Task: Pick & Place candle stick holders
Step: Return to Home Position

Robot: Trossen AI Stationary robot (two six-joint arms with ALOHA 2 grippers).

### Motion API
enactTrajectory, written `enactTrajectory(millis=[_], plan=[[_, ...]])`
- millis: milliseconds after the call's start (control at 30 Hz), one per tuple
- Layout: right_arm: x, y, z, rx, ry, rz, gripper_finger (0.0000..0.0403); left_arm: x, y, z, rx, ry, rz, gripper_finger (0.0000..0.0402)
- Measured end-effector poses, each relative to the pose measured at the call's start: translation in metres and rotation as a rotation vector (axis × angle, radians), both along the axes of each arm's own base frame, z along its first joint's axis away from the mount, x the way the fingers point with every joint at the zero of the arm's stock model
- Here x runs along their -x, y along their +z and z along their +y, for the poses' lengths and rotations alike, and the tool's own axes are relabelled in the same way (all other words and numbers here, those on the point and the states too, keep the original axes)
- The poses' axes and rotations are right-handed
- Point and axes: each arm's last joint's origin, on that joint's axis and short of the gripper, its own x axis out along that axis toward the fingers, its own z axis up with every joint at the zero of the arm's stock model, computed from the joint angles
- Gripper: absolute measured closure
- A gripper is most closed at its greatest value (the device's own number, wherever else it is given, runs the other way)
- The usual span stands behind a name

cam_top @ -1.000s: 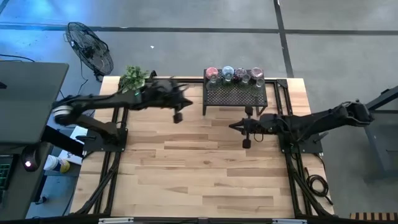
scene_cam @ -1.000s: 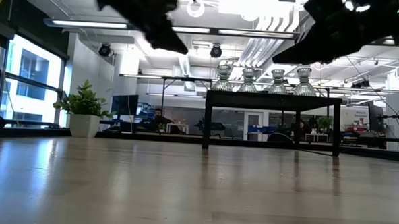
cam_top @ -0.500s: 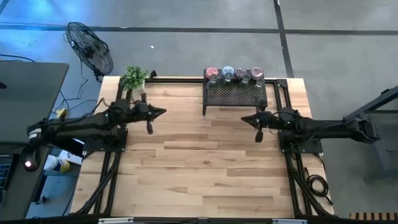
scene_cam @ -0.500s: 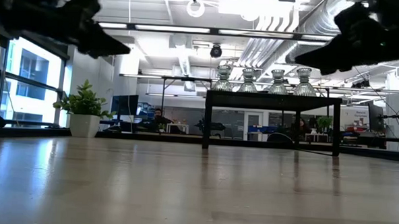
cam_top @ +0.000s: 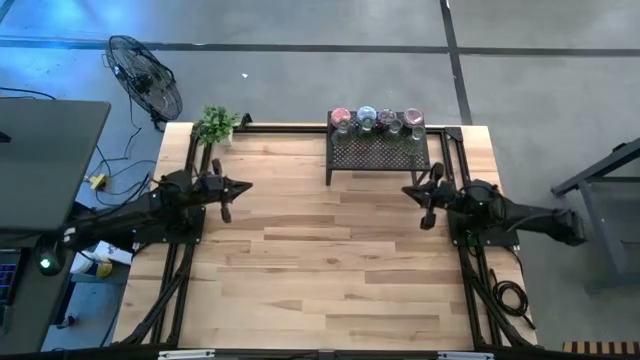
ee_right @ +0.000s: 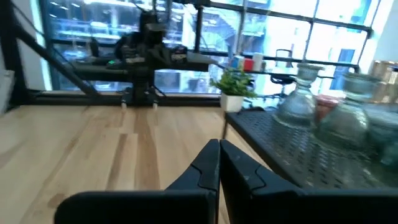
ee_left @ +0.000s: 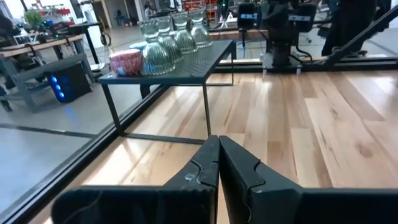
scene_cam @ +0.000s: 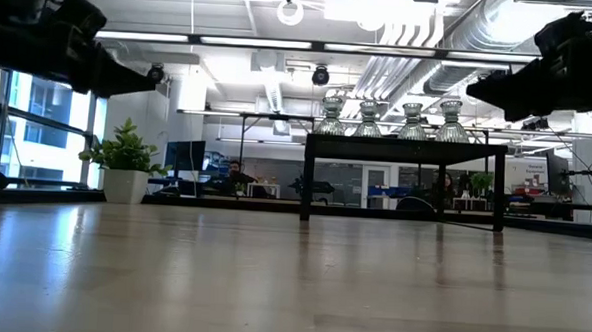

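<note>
Candle stick holders (cam_top: 378,120) top the mesh rack (cam_top: 378,156); left fingers (ee_left: 204,169), right fingers (ee_right: 206,167) pinched together, empty

Shows a wooden tabletop (cam_top: 320,270) with a potted plant (cam_top: 214,125) at its far left corner, a black mesh rack (cam_top: 378,153) along the far edge, a floor fan (cam_top: 146,78) beyond.

Both arms (cam_top: 150,206) are black and jointed, each ending in 2 tapered fingers (ee_left: 204,169).

No writing, brand, number or sign can be read anywhere: none on the candle stick holders (cam_top: 365,119), the black mesh rack (cam_top: 378,153) or the wooden table (cam_top: 320,270).
</note>
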Motion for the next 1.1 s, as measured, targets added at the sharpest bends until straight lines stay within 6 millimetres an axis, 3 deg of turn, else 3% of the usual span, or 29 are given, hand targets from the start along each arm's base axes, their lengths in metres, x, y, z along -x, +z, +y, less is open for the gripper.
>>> enactTrajectory(millis=[100,333,500,733,1100], plan=[[0.004,-0.001,0.000,-0.004,-0.020,-0.007,0.0403,0.007,-0.006,-0.002,0.011,-0.006,-0.010,0.0399],[0.004,-0.001,0.000,-0.009,-0.031,-0.004,0.0403,0.001,-0.017,-0.001,0.039,-0.007,-0.091,0.0399],[0.004,-0.001,-0.002,-0.021,-0.097,-0.005,0.0403,0.001,-0.015,0.000,0.037,0.018,-0.130,0.0399],[0.004,-0.002,-0.007,-0.024,-0.285,0.005,0.0403,-0.001,-0.020,-0.001,0.057,-0.028,-0.075,0.0399],[0.003,-0.003,-0.008,0.003,-0.298,0.026,0.0403,-0.001,-0.021,0.000,0.058,-0.024,-0.072,0.0399]])
